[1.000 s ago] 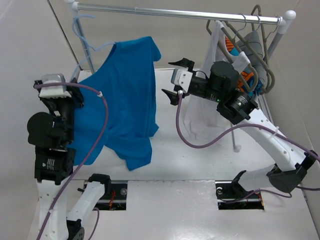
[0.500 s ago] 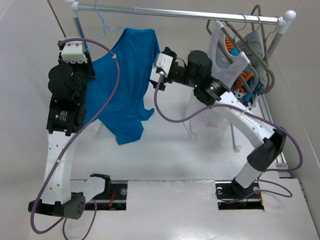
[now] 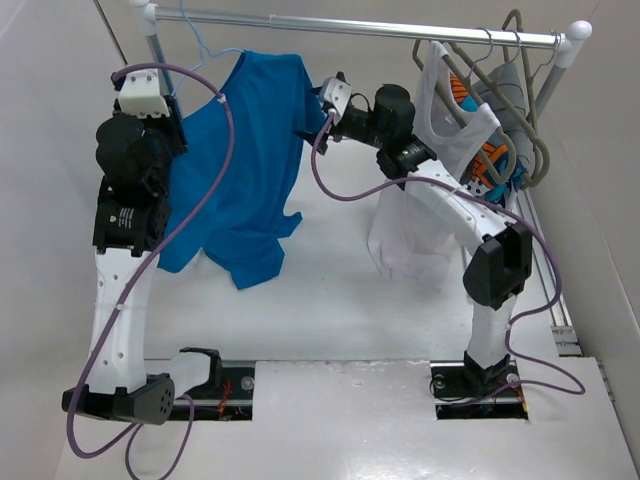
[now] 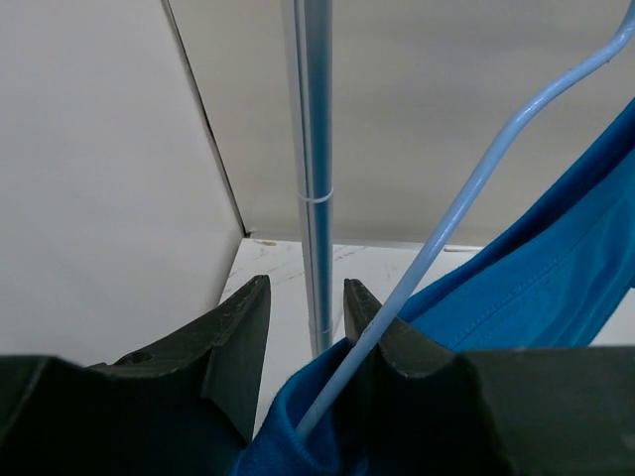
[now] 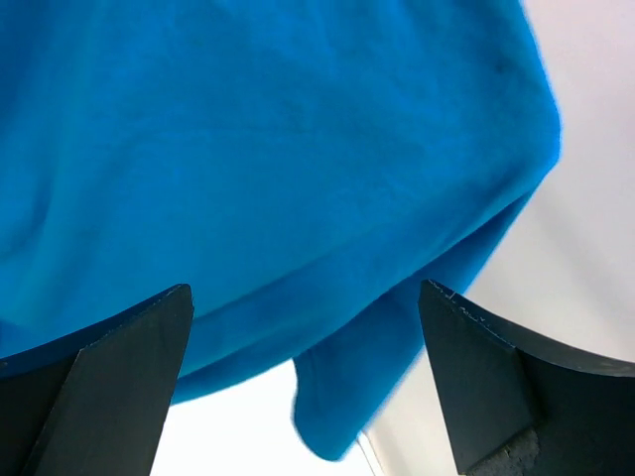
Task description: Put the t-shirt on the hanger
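Top external: t-shirt draped on hanger, up near rail. Left wrist: your left hand pinches hanger wire plus shirt fabric. Right wrist: your right hand spread wide, close against shirt.

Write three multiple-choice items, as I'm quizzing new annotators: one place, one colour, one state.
1. On the rail, the white tank top hangs at: A the left end; B the right end; C the middle.
2. The hanger in the left claw is: A pale blue; B red; C black.
3. The right claw, by the t-shirt, is: A wide open; B shut empty; C shut on fabric.
B, it hangs at the far right; A, the wire shows pale blue; A, its jaws stand far apart.
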Available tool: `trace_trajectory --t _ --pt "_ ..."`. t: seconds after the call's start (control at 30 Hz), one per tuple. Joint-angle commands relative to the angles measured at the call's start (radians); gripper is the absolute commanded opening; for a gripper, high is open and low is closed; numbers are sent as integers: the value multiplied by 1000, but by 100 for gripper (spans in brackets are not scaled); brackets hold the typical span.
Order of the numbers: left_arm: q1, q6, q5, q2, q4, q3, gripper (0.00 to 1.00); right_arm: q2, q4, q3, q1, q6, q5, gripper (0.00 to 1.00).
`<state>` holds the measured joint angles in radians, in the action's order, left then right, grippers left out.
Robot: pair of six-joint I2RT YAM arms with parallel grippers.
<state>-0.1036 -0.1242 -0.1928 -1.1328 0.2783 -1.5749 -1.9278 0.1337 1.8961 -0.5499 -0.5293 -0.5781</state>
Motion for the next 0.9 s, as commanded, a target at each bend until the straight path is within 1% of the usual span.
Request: trace_trajectory --t 0.0,0.07,0.17,0.23,0.27,0.3,0.43,0.47,0.5,0.57,0.67,0.7,0.83,0.87 --pt "2 14 -4 -8 -54 -76 0 -5 144 55 36 66 -49 100" --pt "2 -9 -4 -8 -25 -56 0 -19 196 67 51 93 -58 100" --pt "2 -38 -16 11 -25 24 0 -80 262 99 85 115 -106 100" --pt "2 -49 -7 44 -50 71 0 -129 273 184 99 140 -179 100" --pt "2 -58 -7 44 -50 72 0 -160 283 225 113 140 -210 100" --pt "2 -58 -7 54 -59 84 0 -228 284 310 125 159 -238 100" --pt "2 -68 -7 54 -59 73 0 -407 284 493 150 244 -380 100" --pt "2 -68 -7 54 -59 73 0 -428 300 503 159 264 -443 100" --pt "2 -68 -7 54 -59 73 0 -444 340 503 159 284 -466 98" --pt "2 -68 -7 45 -47 73 0 -444 366 422 168 299 -479 98" --pt "2 -68 4 34 -37 73 0 -444 435 350 177 299 -427 97" --pt "2 -68 19 34 -28 73 0 -457 435 369 177 299 -416 97" --pt "2 -68 78 44 -19 73 0 -539 435 489 167 311 -396 91" --pt "2 -68 90 44 -19 73 0 -560 446 503 166 311 -396 81"
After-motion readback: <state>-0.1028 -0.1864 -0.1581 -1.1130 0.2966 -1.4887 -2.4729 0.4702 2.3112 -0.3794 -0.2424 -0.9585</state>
